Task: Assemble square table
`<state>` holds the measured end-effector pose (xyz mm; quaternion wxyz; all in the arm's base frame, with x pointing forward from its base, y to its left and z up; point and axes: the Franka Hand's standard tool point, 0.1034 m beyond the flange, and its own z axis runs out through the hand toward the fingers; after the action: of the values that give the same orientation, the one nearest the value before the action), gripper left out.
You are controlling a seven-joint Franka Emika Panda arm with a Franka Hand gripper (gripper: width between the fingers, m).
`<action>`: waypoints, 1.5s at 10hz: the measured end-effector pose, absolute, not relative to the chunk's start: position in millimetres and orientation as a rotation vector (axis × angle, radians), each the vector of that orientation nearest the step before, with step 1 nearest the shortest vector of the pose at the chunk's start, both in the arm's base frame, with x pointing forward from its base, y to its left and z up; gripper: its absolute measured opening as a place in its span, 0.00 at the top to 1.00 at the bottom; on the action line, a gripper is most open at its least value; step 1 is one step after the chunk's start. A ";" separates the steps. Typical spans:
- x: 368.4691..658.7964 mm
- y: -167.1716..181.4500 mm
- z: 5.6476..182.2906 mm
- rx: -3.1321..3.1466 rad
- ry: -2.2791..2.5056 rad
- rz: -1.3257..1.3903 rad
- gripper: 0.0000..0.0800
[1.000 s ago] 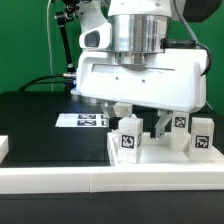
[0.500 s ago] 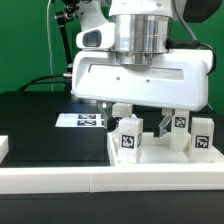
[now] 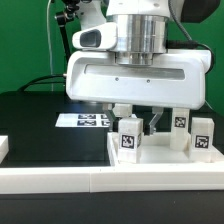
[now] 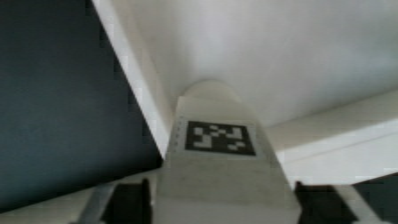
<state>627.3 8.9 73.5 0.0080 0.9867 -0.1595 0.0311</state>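
- The hand (image 3: 141, 120) hangs low over the square top (image 3: 160, 158) at the exterior view's right, with a leg (image 4: 221, 150) standing directly beneath it, between the fingers.
- In the wrist view that leg rises tall and upright toward the camera, its tag facing out, with a dark finger (image 4: 111, 205) on each side; its long axis runs straight up into the hand.
- Whether the fingers touch the leg cannot be told: they stand partly apart around it, with no clear grip visible.
- The exterior view shows three tagged legs on the top: one (image 3: 128, 137) in front, just below the hand, one (image 3: 179, 133) behind it toward the exterior view's right, one (image 3: 201, 135) at the far right edge. A fourth leg is partly visible behind the front one.
- One square top lies on the black worktop (image 3: 40, 125), against the long white rail (image 3: 60, 178) along the near edge.
- One marker board (image 3: 82, 121) lies flat on the worktop, toward the exterior view's left of the top, well apart from the legs.
- The coming move likely turns on the fingers staying square to the upright leg, closing on its flat sides without tipping it.
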 end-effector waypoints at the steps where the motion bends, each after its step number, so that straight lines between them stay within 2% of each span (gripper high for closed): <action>1: 627.3 8.8 73.5 3.082 -0.518 0.097 0.64; 4: 627.2 8.8 73.4 3.073 -0.580 0.098 0.64; 15: 625.0 5.7 72.0 2.294 -2.197 0.113 0.64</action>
<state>625.0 5.7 72.0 -0.0185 0.7216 -0.6911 0.0357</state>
